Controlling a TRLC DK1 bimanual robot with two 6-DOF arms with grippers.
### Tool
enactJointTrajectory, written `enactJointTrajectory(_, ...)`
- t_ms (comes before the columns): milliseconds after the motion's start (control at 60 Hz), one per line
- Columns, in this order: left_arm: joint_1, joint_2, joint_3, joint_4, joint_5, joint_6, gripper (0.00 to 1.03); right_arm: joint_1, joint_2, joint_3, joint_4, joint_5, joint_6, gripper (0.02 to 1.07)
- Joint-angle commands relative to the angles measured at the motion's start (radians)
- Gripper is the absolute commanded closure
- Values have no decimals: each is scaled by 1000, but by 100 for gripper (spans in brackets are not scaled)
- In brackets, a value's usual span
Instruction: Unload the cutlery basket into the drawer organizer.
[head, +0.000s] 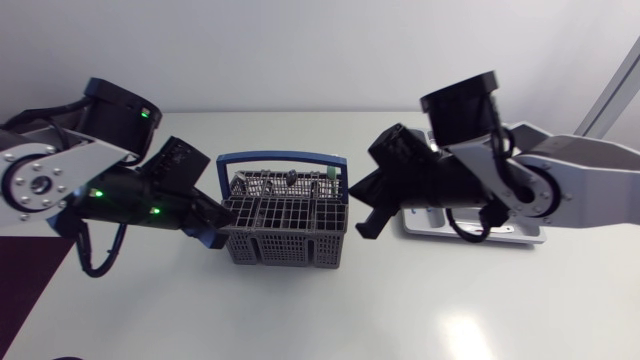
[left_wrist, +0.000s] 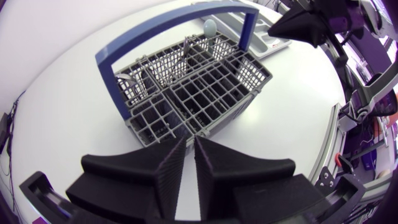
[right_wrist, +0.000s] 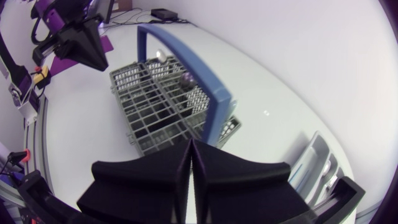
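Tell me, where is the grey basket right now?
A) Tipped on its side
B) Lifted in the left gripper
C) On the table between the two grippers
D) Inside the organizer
C: the basket stands upright on the table, with the left gripper on one side and the right gripper on the other, neither holding it.

Cutlery basket (head: 285, 232) sits mid-table (head: 420, 310), cutlery (head: 290, 181) in its rear compartments. Drawer organizer (head: 520, 233) lies right of it, toward the table's right edge, under my right arm. My left gripper (head: 218, 226) is just beside the basket's left end, my right gripper (head: 364, 226) beside its right end.
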Motion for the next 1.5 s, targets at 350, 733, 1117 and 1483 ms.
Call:
enactJointTrajectory(350, -31, -41, -140, -91, -10, 255, 83, -160, 161, 131, 75, -125, 120, 101)
enactJointTrajectory(733, 67, 136, -169, 136, -77, 301, 83, -135, 350, 304, 19, -263, 166, 101)
enactJointTrajectory(1117, 124, 272, -67, 279, -76, 290, 83, -91, 217, 174, -70, -306, 94, 101)
enactJointTrajectory(1483, 147, 470, 178, 329, -74, 212, 83, 69, 56, 40, -116, -161, 164, 101)
